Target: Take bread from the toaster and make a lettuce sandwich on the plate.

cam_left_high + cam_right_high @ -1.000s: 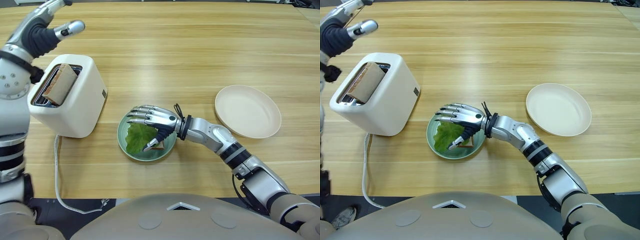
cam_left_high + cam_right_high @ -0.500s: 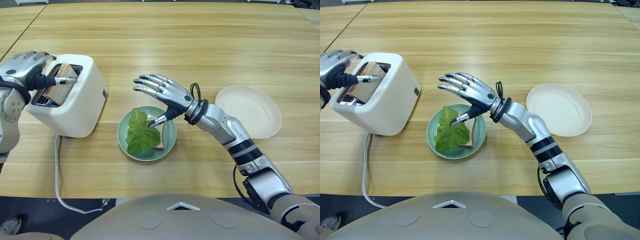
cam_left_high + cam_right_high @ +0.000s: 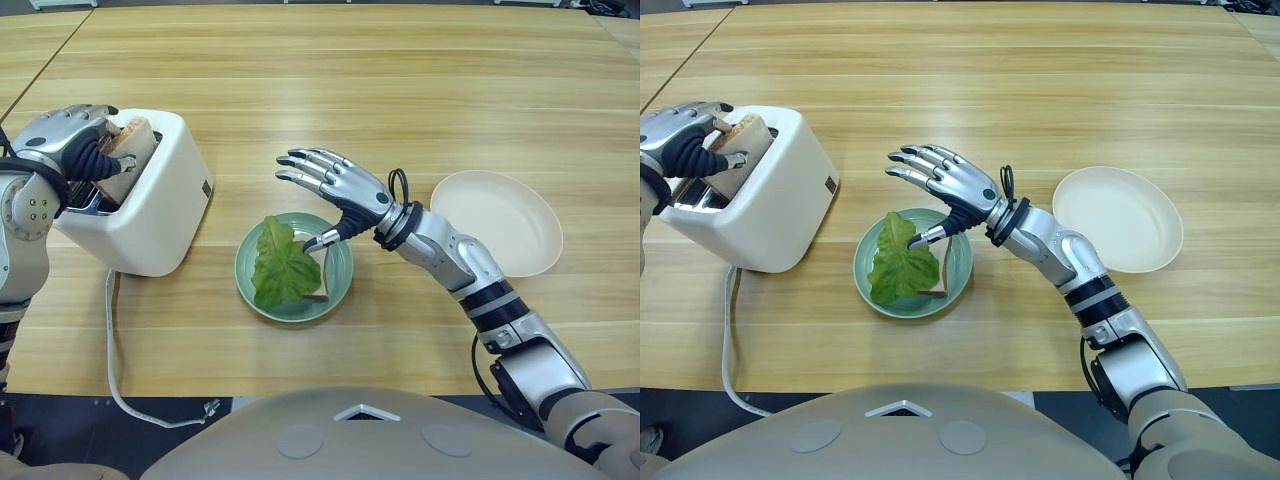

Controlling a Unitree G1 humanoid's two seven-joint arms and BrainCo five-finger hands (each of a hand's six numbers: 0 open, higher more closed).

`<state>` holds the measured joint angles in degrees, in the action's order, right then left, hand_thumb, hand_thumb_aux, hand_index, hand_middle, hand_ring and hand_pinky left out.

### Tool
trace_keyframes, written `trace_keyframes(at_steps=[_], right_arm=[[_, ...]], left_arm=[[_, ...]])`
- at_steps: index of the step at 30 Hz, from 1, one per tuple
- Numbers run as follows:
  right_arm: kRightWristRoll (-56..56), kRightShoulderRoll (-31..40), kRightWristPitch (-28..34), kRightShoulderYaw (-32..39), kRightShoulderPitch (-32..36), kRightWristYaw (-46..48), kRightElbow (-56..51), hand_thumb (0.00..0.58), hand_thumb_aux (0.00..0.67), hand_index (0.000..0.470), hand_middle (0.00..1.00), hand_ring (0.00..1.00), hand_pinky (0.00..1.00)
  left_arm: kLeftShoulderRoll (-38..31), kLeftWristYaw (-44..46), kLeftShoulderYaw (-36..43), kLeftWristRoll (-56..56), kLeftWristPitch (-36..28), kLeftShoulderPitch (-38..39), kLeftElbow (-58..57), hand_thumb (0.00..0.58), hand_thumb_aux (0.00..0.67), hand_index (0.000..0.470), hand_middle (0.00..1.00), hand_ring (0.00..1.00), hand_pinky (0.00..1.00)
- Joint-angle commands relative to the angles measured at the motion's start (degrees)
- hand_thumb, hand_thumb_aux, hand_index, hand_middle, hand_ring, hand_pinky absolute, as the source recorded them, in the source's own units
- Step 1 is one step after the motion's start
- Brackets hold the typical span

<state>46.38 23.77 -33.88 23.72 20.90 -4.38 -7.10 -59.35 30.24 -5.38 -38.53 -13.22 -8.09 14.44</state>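
Over at the toaster [image 3: 150, 215], the left hand [image 3: 72, 150] is clamped on the bread slice [image 3: 132, 135], fingers curled round its top edge. The slice sits in the slot at the toaster's top; whether it has lifted clear of the slot is hard to tell from this angle.

Centre of the tabletop [image 3: 400, 80], the green plate [image 3: 343, 268] carries a lettuce leaf [image 3: 282, 265], and a bottom slice [image 3: 318, 293] peeks out from under the leaf's right edge.

The right hand [image 3: 340, 185] hovers above the plate's far right rim, fingers spread wide, gripping nothing, thumb angled down toward the leaf.

Off to the right, a cream plate [image 3: 495, 222] lies well apart from the green one. The toaster's cord [image 3: 110, 340] trails toward the near edge.
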Motion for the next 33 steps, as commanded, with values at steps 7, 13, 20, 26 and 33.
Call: trace_keyframes(at_steps=[7,13,20,26,33], right_arm=[[0.8,1.6,1.3,-1.4,-0.5,-0.9,0.3,0.0,0.0,0.0,0.0,0.0,0.0],[0.8,1.5,2.2,-2.4,0.0,-2.2,-0.9,0.0,0.0,0.0,0.0,0.0,0.0],[-4.3,2.9,9.1,-11.3,3.5,-7.0,-11.4,0.0,0.0,0.0,0.0,0.0,0.0],[-12.4,3.0,9.3,-16.5,2.2,-6.4,-9.8,0.0,0.0,0.0,0.0,0.0,0.0],[-15.9,3.6,6.5,-16.2,-1.4,-3.0,-1.9,0.0,0.0,0.0,0.0,0.0,0.0]], left_arm=[[1.1,5.8,-7.1,18.9,0.2,-17.4,4.3,0.58,0.67,0.47,0.0,0.0,0.0],[7.0,13.3,-3.9,34.8,-5.7,-19.3,8.0,0.58,0.67,0.47,0.0,0.0,0.0],[18.1,22.2,9.1,48.4,-12.1,-18.0,3.0,0.58,0.67,0.47,0.0,0.0,0.0],[22.0,27.3,19.6,46.9,-8.5,-17.6,-2.4,0.58,0.67,0.47,0.0,0.0,0.0],[23.4,29.6,26.6,40.8,-1.0,-20.0,-13.0,0.58,0.67,0.47,0.0,0.0,0.0]])
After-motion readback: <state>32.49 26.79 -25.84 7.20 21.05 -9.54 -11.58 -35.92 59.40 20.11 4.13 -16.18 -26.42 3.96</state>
